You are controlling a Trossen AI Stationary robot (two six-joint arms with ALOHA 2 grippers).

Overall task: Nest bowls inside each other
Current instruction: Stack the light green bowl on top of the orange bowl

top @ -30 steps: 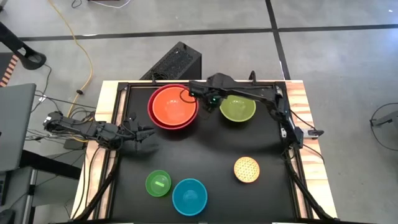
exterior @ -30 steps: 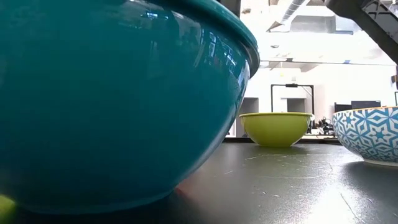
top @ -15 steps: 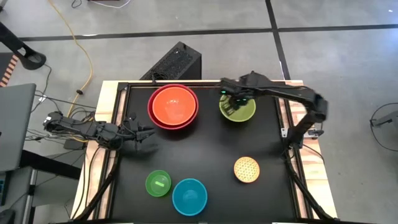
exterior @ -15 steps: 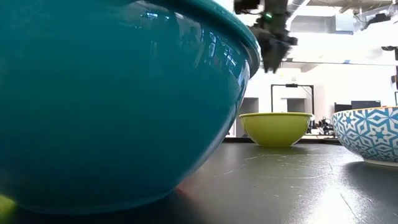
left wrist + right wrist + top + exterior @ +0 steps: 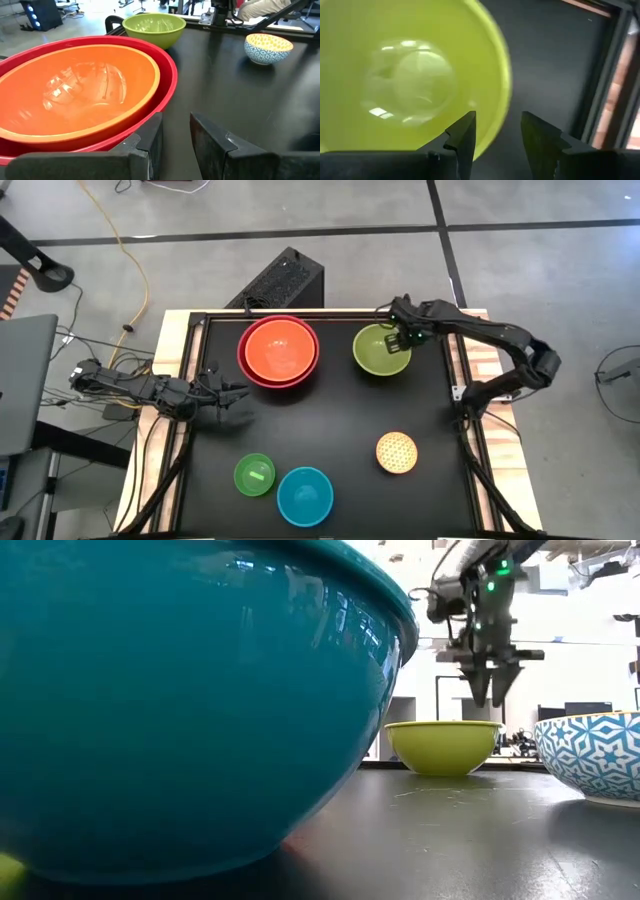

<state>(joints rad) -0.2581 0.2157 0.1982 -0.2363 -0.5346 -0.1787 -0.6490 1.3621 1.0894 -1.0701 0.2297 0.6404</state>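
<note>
An orange bowl (image 5: 279, 347) sits nested in the red bowl (image 5: 248, 366) at the far left of the black table. To its right the olive-green bowl (image 5: 376, 355) rests on its base. My right gripper (image 5: 404, 340) hangs open above that bowl's right rim (image 5: 506, 85), fingers pointing down, one over the inside and one over the outside, clear of it (image 5: 489, 698). My left gripper (image 5: 236, 394) waits open at the table's left edge, near the red bowl (image 5: 167, 75). The blue bowl (image 5: 304, 495), bright green bowl (image 5: 254, 475) and dotted yellow bowl (image 5: 397, 452) stand near the front.
The blue bowl (image 5: 180, 700) fills the low view's left. The dotted bowl shows a blue-and-white patterned outside (image 5: 592, 760). A black box (image 5: 282, 280) stands beyond the far edge. The table's raised frame (image 5: 452, 360) runs just right of the olive-green bowl. Bare black surface lies mid-table (image 5: 320, 420).
My right gripper has swept from the gap between the red and olive-green bowls toward the table's right edge, across the olive-green bowl to its right rim. It has come down somewhat and rolled about its own axis. Its fingers have stayed open. No bowl has moved.
</note>
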